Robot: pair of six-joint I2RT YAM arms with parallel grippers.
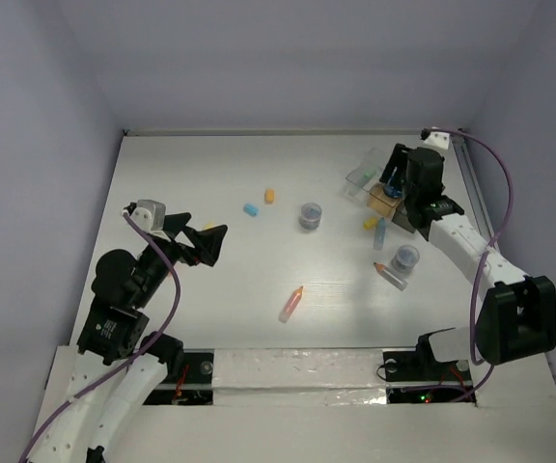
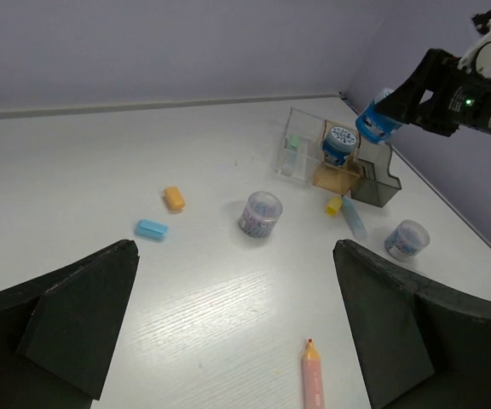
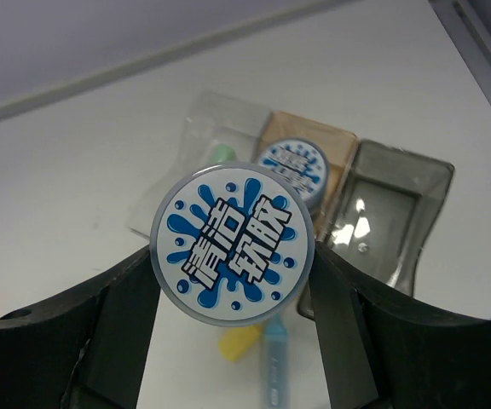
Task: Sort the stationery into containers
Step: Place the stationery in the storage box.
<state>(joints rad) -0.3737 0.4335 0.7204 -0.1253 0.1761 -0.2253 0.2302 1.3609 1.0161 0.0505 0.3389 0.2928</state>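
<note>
**Sorting under way, judged less than half done.**

**Left:** the left gripper hovers over the white, faintly grained counter. Its jaws are wide apart and empty.

**Centre, all loose:**
- The blue block and orange block are small, matte and round-cornered.
- The pink stick has an orange tip and lies flat.
- The grey jar is a short cylinder with a clear, speckled wall.

**Right of centre, also loose:**
- The yellow block lies just beside the blue stick.
- The second jar has a grey stick with an orange tip just beside it.

**Far right:** three containers stand side by side.
- The clear box is thin glossy plastic and holds a green piece.
- The tan box is opaque and holds the binned jar.
- The tray is smoky and translucent, and nothing shows inside it.

The right gripper is clamped on the held jar, in the air over the boxes. The jar has a flat round lid with a blue splash print.

**Done:** two items are binned.

**Left:** the held jar and nine items on the counter.
</note>
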